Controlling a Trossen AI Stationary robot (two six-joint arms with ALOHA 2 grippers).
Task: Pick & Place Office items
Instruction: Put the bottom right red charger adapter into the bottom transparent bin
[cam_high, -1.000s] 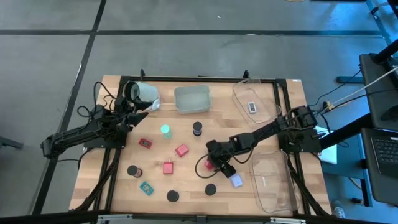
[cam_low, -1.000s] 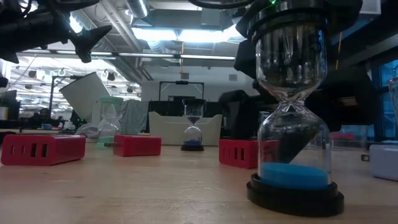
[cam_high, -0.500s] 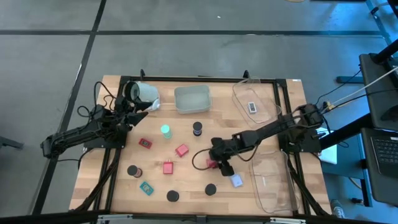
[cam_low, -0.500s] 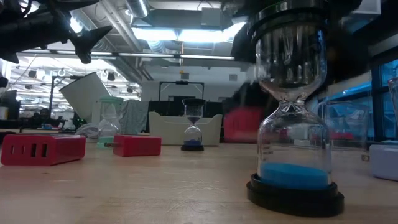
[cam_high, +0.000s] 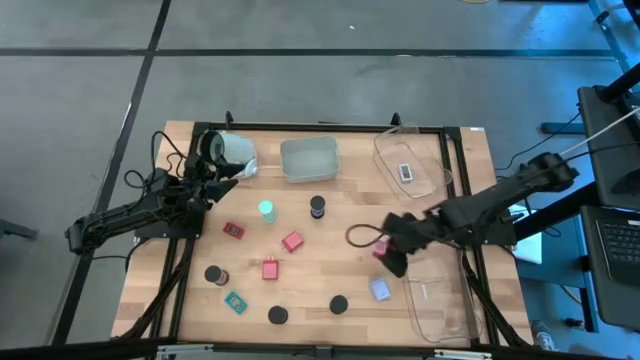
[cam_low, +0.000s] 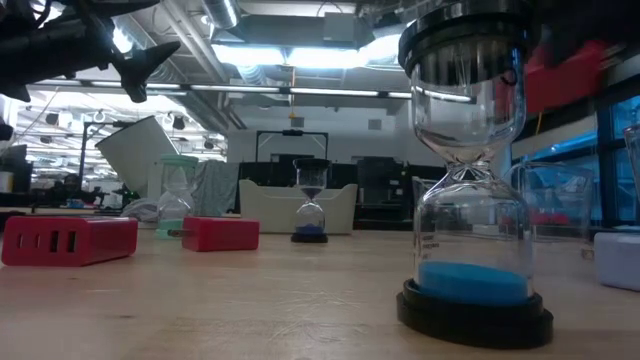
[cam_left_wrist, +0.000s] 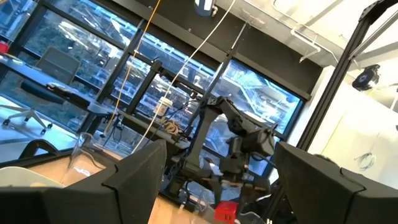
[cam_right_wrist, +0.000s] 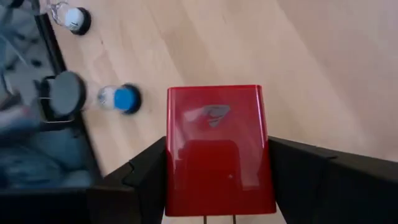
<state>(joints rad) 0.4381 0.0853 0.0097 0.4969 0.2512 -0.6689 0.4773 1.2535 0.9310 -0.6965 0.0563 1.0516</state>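
My right gripper (cam_high: 385, 252) is shut on a red block (cam_right_wrist: 216, 149), held above the table's right middle; the same block shows blurred high in the low view (cam_low: 560, 75). More red blocks (cam_high: 292, 241) (cam_high: 271, 268) (cam_high: 234, 231) lie flat on the wood. Black-capped hourglasses (cam_high: 339, 304) (cam_low: 470, 180) stand upright on it, as does a green one (cam_high: 266, 210). A pale blue-white piece (cam_high: 380, 290) and a teal piece (cam_high: 236, 301) also lie there. My left gripper (cam_high: 225, 180) hangs open above the table's left side, beside the white cup (cam_high: 232, 150). My right gripper pinches the red block by its two opposite long sides (cam_right_wrist: 177, 180), one dark finger (cam_right_wrist: 146, 171) on each. The fingers slant down from the table's right side. The block is lifted clear of the table, its broad face toward the wrist camera.
A grey tray (cam_high: 309, 160) and a clear tray (cam_high: 395, 150) holding a small piece stand along the far edge. Another clear tray (cam_high: 440, 295) sits at the near right, just beyond the held block. A black frame (cam_high: 455, 200) borders the table.
My right gripper has lifted the red block off the table near the middle. It has carried the block up and toward the table's right edge, rolling its wrist on the way. The pale blue-white piece has stayed where it lay.
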